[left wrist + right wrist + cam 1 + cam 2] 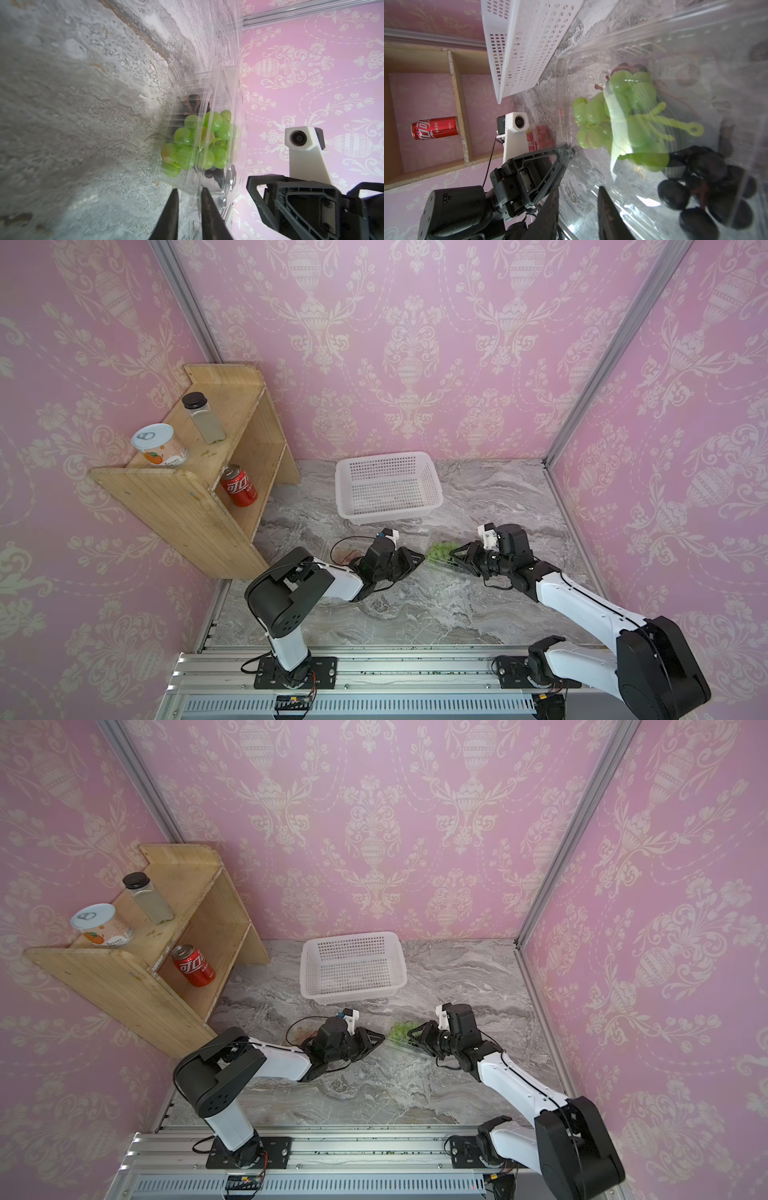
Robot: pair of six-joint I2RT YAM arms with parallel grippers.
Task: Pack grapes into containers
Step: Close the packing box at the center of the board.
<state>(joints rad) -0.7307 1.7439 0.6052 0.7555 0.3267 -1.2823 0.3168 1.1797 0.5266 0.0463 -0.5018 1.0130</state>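
Pink wallpapered walls (415, 344) are boxing in a grey marbled tabletop (415, 614), with open marble stretching in front of a white perforated basket (388, 487). The left gripper (189, 190) and right gripper (579, 188) are straddling opposite thin edges of a clear plastic container (229, 87), jaws narrowly parted, though I cannot tell whether either is pinching it. Glossy green grapes (441, 551) and dark grapes (708, 199) are lying inside it.

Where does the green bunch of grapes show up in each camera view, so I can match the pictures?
In a top view: green grapes right of centre, in front of the white basket.
In a top view: same spot, near centre.
Left wrist: mid-picture, inside a clear box.
Right wrist: inside that box, beside dark grapes.
Shared landmark: the clear box around them; the basket is missing only from the left wrist view.
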